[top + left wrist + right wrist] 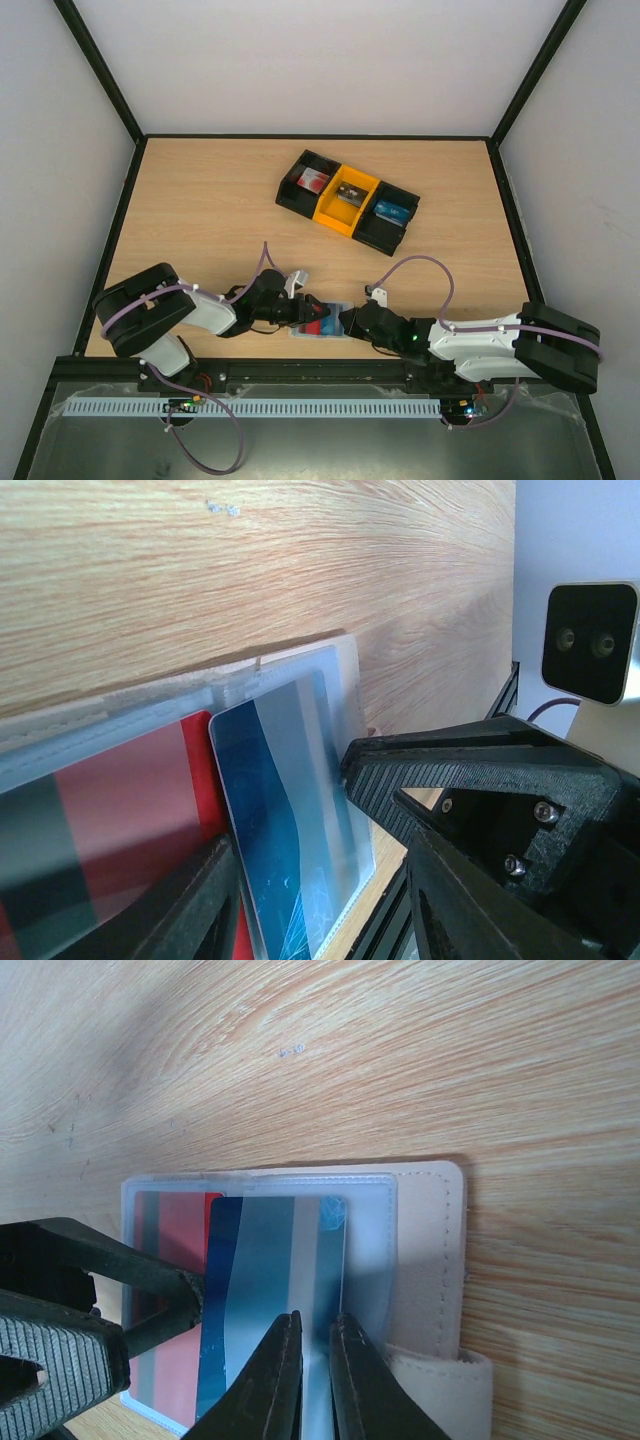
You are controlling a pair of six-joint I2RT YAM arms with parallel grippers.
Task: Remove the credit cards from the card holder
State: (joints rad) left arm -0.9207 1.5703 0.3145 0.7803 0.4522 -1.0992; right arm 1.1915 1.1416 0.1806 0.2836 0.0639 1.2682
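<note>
Flat on the table (200,200), close to its near edge and right between the two arms: the card holder (370,1240), with a red card (180,1235) and a blue card (270,1270) side by side in it. Cannot tell how far the blue card stands out of its pocket.

Right gripper (315,1320): jaws down to a bare slit, nothing seen between them, tips set at the right long edge of the blue card. Looks like a press on the card's face rather than a pinch of its edge.

Left gripper (150,1330): jaws apart, upper fingertip (185,1295) laid on the red card from the side, lower finger off the holder's edge. Probably pins the holder; no clamp to be seen.

Deciding relation: long axis of the blue card in line with the right gripper's fingers, running straight away from them, with the left gripper across that axis. Calls for a draw straight back along the fingers, holder kept down meanwhile. Sideways drift likely to jam the card against the red one or drag the whole holder.
</note>
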